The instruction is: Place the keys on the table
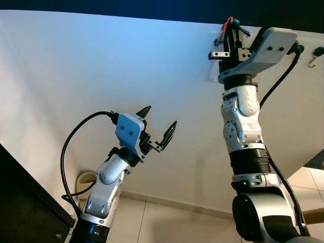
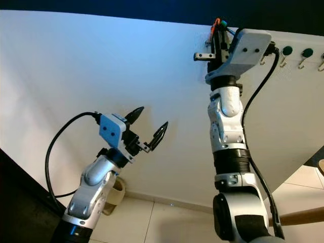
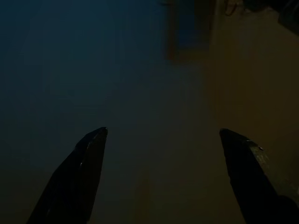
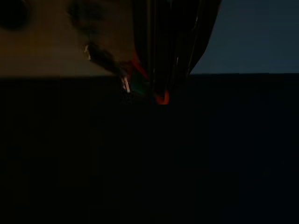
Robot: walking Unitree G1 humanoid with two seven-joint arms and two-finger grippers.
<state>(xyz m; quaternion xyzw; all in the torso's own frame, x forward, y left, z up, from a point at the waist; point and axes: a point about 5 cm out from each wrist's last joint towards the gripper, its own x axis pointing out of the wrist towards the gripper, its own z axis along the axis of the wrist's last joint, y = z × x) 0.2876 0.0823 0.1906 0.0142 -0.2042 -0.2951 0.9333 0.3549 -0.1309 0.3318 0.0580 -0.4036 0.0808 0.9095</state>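
My right arm is stretched up high against the white wall (image 1: 101,66), and the right gripper (image 2: 218,31) is at the row of hooks (image 2: 287,51) near the top of it. Its fingers look drawn close together around something orange and green, which I take to be the keys (image 1: 229,22), still hanging at the wall by the leftmost hook. In the right wrist view the fingers (image 4: 187,37) run together in the dark with a spot of orange, a spot of green and a small metal glint at their tips, so they seem to be pinched on the keys, though the view is too dim for me to be sure of the contact. More hooks with dark green knobs sit to the right of that gripper along the wall.

My left gripper (image 1: 158,126) is raised lower down, in front of the bare wall and well apart from the keys. Its fingers (image 3: 84,168) are spread wide with nothing between them.

Below, I see pale floor tiles (image 1: 167,223), a dark piece of furniture (image 1: 25,207) at my lower left, and a roll of tape (image 2: 117,192) on the floor by the wall behind my left arm.
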